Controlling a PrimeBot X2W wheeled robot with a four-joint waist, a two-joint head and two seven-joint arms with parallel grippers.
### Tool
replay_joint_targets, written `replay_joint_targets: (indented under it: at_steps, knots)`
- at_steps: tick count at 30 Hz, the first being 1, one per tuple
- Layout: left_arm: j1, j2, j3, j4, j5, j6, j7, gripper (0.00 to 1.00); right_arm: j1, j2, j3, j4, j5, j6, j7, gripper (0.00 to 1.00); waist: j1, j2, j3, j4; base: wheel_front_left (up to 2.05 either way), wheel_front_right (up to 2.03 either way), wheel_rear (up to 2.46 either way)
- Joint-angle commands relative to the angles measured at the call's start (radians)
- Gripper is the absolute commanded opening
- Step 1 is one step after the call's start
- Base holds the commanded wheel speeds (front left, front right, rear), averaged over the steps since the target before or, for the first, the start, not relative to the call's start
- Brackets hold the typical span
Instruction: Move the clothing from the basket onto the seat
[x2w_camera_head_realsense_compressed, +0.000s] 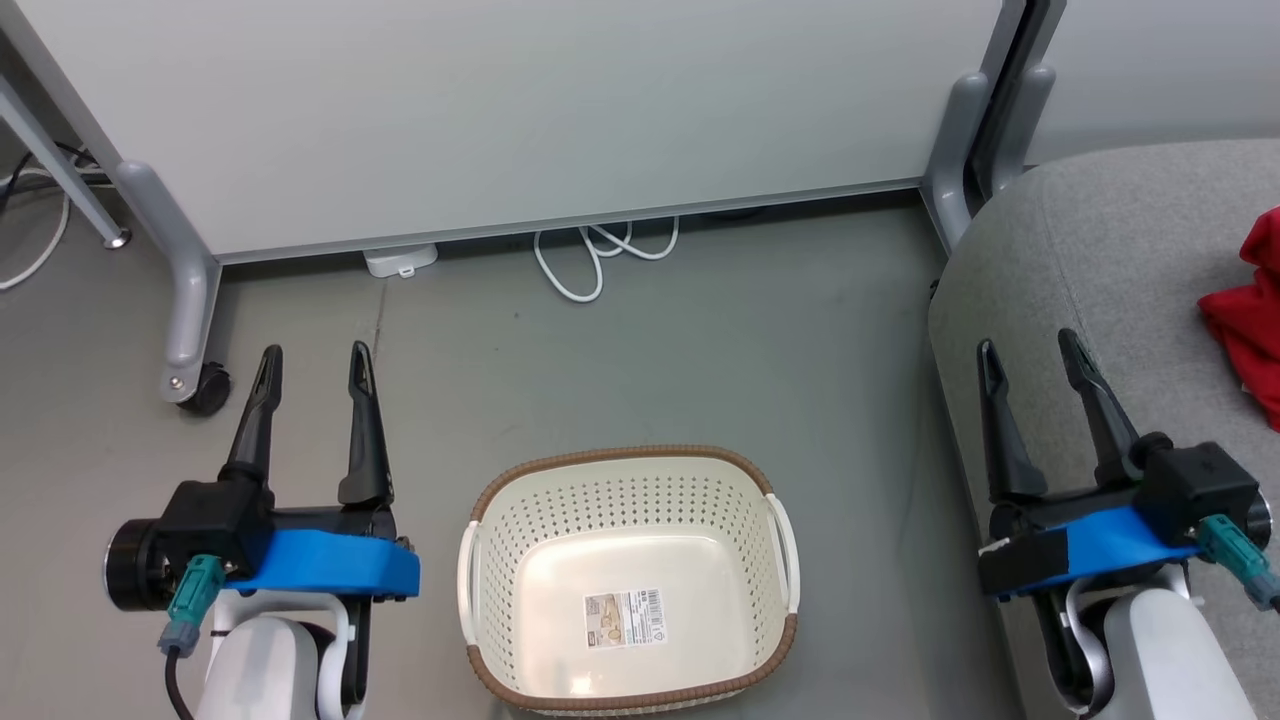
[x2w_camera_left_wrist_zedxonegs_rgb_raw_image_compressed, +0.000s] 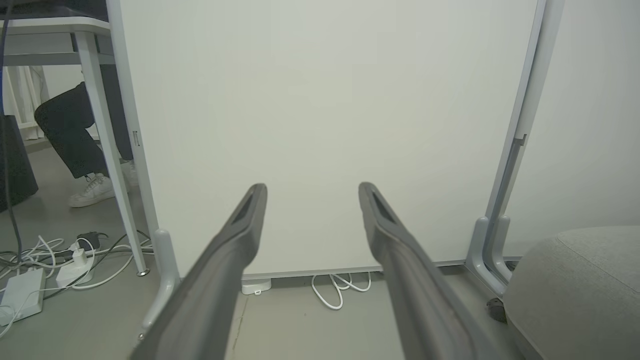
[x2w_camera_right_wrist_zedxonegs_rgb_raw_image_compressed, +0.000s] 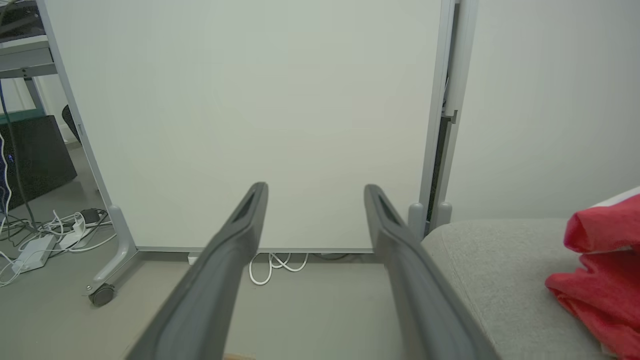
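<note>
basket (x2w_camera_head_realsense_compressed: 620, 458): cream perforated plastic, brown woven-look rim, on floor (x2w_camera_head_realsense_compressed: 700, 350) btwn my arms
label: barcode sticker (x2w_camera_head_realsense_compressed: 625, 617) inside, print too small, I can't read it
clothing (x2w_camera_head_realsense_compressed: 1250, 320): red fabric, crumpled, on seat
seat (x2w_camera_head_realsense_compressed: 1080, 250): grey woven upholstery, rounded corner
L gripper (x2w_camera_head_realsense_compressed: 315, 358): fingers apart
R gripper (x2w_camera_head_realsense_compressed: 1030, 345): fingers apart

Nothing really readable here. The only label is a sticker (x2w_camera_head_realsense_compressed: 625, 617) inside the basket (x2w_camera_head_realsense_compressed: 620, 500), lower middle of the head view. It has a barcode, but the print's too tiny to make out.
</note>
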Motion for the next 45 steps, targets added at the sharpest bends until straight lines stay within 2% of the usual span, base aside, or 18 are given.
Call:
replay_joint_targets:
  at_steps: [1, 12, 20, 21, 24, 45]
  knots:
    - [0.013, -0.001, 0.006, 0.003, 0.003, -0.005, -0.003, 1.0, 0.019, 0.004, 0.0, 0.003, 0.007, 0.0, -0.001, 1.0, 0.0001, -0.0001, -0.006, 0.003, 0.0, 0.0, 0.0]
    - [0.071, -0.01, 0.003, 0.033, -0.011, -0.026, -0.003, 1.0, 0.096, 0.014, -0.011, 0.029, 0.024, 0.0, -0.001, 1.0, 0.0001, -0.0001, -0.043, 0.014, 0.0, 0.0, 0.0]
    - [0.071, -0.01, -0.01, 0.05, -0.019, -0.011, -0.003, 1.0, 0.104, 0.015, -0.012, 0.034, 0.036, 0.0, -0.001, 1.0, 0.0001, -0.0001, -0.039, 0.016, 0.0, 0.0, 0.0]
    - [0.069, -0.01, -0.011, 0.056, -0.023, -0.013, 0.001, 0.0, 0.09, 0.013, -0.012, 0.04, 0.033, 0.0, 0.001, 0.0, 0.0001, -0.0001, -0.039, 0.016, 0.0, 0.0, 0.0]
    - [0.095, -0.01, -0.014, 0.087, -0.021, -0.013, 0.007, 0.0, 0.102, 0.014, -0.011, 0.071, 0.031, 0.0, 0.002, 0.0, 0.0001, -0.0001, -0.039, 0.016, 0.0, 0.0, 0.0]
    - [0.094, -0.01, 0.029, 0.069, -0.408, -0.026, 0.106, 0.0, 0.112, 0.014, -0.032, 0.056, 0.43, 0.0, 0.104, 0.0, 0.0001, -0.0001, -0.052, 0.009, 0.0, 0.0, 0.0]
